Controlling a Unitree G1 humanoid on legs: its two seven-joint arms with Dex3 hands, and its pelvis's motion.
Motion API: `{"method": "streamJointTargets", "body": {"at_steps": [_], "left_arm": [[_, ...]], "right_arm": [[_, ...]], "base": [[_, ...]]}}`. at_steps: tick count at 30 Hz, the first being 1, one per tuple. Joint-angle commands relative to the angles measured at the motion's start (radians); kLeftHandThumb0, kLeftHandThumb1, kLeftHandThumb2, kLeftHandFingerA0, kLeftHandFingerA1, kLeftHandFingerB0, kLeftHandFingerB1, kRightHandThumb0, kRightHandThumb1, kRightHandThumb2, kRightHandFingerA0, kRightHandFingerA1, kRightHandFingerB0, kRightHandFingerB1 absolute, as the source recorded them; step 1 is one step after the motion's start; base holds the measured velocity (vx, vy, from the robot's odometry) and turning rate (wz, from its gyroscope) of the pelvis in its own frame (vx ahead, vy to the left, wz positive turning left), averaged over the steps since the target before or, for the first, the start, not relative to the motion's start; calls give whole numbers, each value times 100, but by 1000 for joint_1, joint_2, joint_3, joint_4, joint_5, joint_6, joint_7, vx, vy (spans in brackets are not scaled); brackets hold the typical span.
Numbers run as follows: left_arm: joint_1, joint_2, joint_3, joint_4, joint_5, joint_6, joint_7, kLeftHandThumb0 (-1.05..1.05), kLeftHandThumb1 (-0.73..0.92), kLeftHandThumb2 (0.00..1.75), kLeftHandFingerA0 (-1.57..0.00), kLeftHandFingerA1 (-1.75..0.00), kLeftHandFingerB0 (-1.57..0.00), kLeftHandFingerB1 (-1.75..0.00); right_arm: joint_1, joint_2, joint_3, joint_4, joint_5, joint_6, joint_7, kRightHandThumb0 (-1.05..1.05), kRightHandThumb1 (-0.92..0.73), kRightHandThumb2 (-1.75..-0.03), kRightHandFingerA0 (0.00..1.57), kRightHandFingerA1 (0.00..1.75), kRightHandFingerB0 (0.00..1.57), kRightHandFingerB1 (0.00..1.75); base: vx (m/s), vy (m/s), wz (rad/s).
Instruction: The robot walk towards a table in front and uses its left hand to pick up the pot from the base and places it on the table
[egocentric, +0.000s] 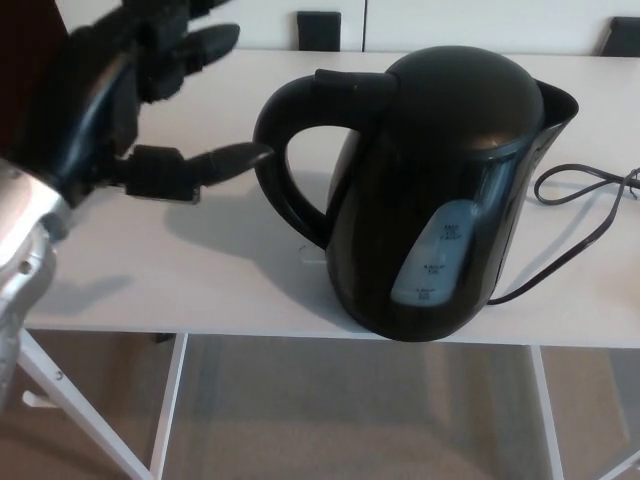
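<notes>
Black plastic pot, one item: an electric kettle, upright near the front edge of the white table, lid down, water gauge facing us. Its loop handle points toward our left side, which suits a left-handed grasp. We cannot make out a separate base beneath it; the dark foot merges with the body.

Left hand, one: raised beside the handle, holding nothing, fingers spread above, thumb stretched out with its tip just short of the handle. We judge a grip is being lined up.

Power cord, one: looped on the table to the right.

Right hand: not seen.
</notes>
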Motion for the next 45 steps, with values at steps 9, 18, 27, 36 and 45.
{"method": "streamJointTargets", "body": {"at_steps": [9,18,27,36,45], "left_arm": [[-43,-26,-95,56,207,23,53,-24,31,86,-6,-51,-6,-50],[-108,-75,-82,155,259,42,71,-22,35,88,-7,-51,-7,-50],[-175,-130,-110,300,309,-5,69,-22,30,86,-9,-51,-9,-50],[-173,-185,-137,376,340,-47,66,-23,29,86,-10,-52,-10,-51],[-100,-205,-183,364,399,-89,74,-54,38,66,-26,-41,-19,-36]], "right_arm": [[17,-13,-2,-41,1,7,3,-21,-52,-55,51,48,41,41],[10,-18,9,-65,-20,21,-19,-24,-53,-55,53,46,43,41],[-4,-11,7,-83,-15,48,-29,-25,-52,-55,53,46,43,40],[-19,-11,-7,-52,2,8,-3,-26,-52,-55,52,48,42,41],[-27,-9,-20,-37,12,5,4,-26,-50,-54,54,49,43,42]], "base": [[0,0,0],[0,0,0],[0,0,0],[0,0,0],[0,0,0]]}}
